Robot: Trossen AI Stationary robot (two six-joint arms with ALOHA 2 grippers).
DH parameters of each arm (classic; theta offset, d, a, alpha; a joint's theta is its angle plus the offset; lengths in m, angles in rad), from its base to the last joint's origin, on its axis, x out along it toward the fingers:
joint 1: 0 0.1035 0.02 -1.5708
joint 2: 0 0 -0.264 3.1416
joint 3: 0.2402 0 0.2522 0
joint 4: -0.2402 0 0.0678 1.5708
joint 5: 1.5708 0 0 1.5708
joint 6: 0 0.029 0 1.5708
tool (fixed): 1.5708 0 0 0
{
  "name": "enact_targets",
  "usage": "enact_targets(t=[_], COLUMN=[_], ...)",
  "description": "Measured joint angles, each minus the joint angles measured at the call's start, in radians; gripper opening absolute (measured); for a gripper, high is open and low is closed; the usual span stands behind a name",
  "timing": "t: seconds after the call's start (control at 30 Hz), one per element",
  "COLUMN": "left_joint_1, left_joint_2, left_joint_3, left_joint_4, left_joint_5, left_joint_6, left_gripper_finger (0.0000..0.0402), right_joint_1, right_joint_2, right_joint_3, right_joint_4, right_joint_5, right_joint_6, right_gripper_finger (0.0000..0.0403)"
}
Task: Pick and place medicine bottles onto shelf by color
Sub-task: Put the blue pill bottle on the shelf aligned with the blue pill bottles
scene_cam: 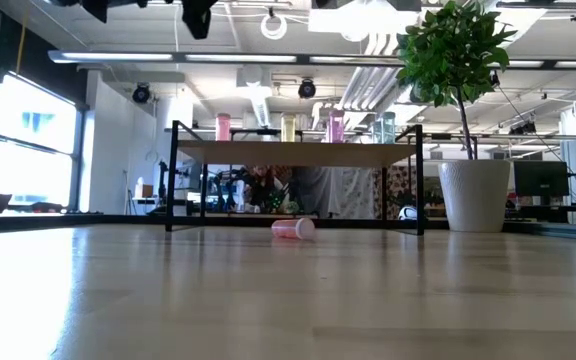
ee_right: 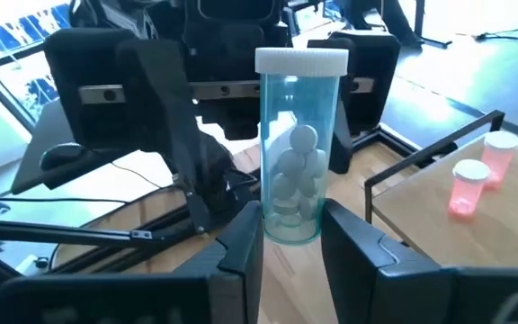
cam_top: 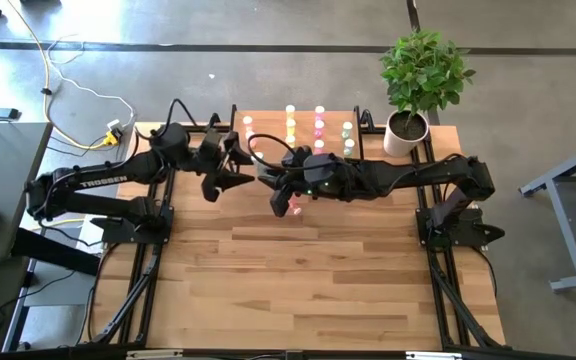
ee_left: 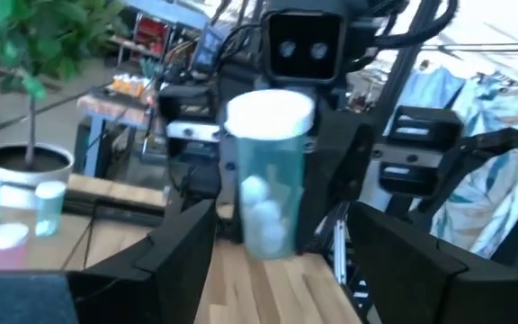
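A pale green, see-through medicine bottle (ee_right: 290, 153) with a white cap and white pills inside is held up over the middle of the table between both arms. My right gripper (ee_right: 290, 241) is shut on it. My left gripper (ee_left: 281, 243) is open, with one finger on either side of the same bottle and a gap to each. A pink bottle (cam_top: 296, 208) lies on its side on the table in front of the shelf (scene_cam: 298, 152). Pink, yellow and pale green bottles stand on the shelf top (cam_top: 303, 128). My right gripper pinches the bottle's lower end (ee_right: 288, 229) between its two fingers (ee_right: 245, 247). The fingers come about level from the table's right side. The bottle stands upright with its cap up, lifted clear of the table.
A potted plant (cam_top: 420, 85) in a white pot stands at the far right corner beside the shelf. Black frame rails run along the table's left and right sides. Bare wood (cam_top: 298, 290) takes up the near half of the table.
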Motion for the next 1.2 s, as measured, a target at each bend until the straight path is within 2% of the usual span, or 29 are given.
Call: enact_targets(t=[0.1,0.3,0.43,0.87,1.2], left_joint_1=[-0.023,-0.069,-0.092,-0.102,-0.102], left_joint_2=[0.000,0.000,0.000,0.000,0.000], left_joint_3=[0.000,0.000,0.000,0.000,0.000], left_joint_4=[0.019,0.031,0.049,0.057,0.056], left_joint_5=[-0.017,-0.128,-0.164,-0.168,-0.167], left_joint_6=[0.000,0.000,0.005,0.018,0.026], left_gripper_finger=[0.0243,0.0242,0.0227,0.0128,0.0091], right_joint_1=[0.000,0.000,0.000,0.000,0.000], right_joint_2=[0.000,0.000,0.000,0.000,0.000], right_joint_3=[0.000,0.000,0.000,0.000,0.000], right_joint_4=[0.009,0.052,0.055,0.057,0.057], right_joint_5=[-0.003,-0.030,-0.034,-0.042,-0.055], right_joint_6=[0.002,-0.001,0.000,0.000,-0.001], right_gripper_finger=[0.0079,0.0079,0.0079,0.0079,0.0081])
